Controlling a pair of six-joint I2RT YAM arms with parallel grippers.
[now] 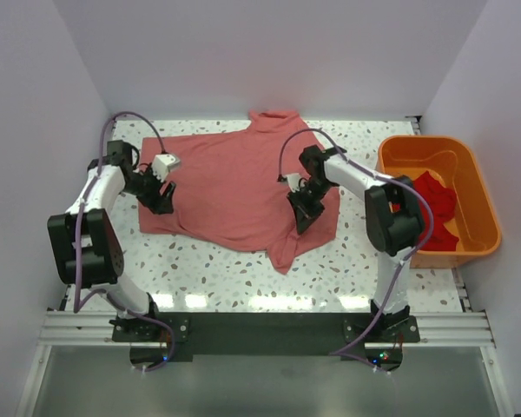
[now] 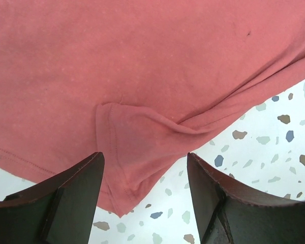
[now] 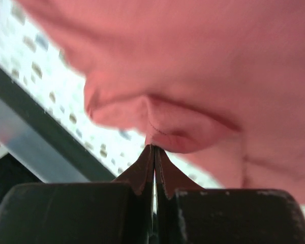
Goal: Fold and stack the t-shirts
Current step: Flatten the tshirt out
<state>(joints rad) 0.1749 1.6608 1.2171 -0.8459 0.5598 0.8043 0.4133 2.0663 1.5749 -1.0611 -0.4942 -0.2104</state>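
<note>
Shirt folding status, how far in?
Early: no fold or stack visible. In hand: salmon t-shirt spread out, right gripper shut on a pinch of it, left gripper open over its edge. Left: fold it, then the red shirts in the orange bin.

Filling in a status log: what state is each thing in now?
pink t-shirt: spread out, unfolded, wrinkled
left pincer: open, above the shirt's edge
right pincer: shut on pinched shirt fabric
orange bin: upright, holding garments
red clothes: crumpled inside the bin
</note>
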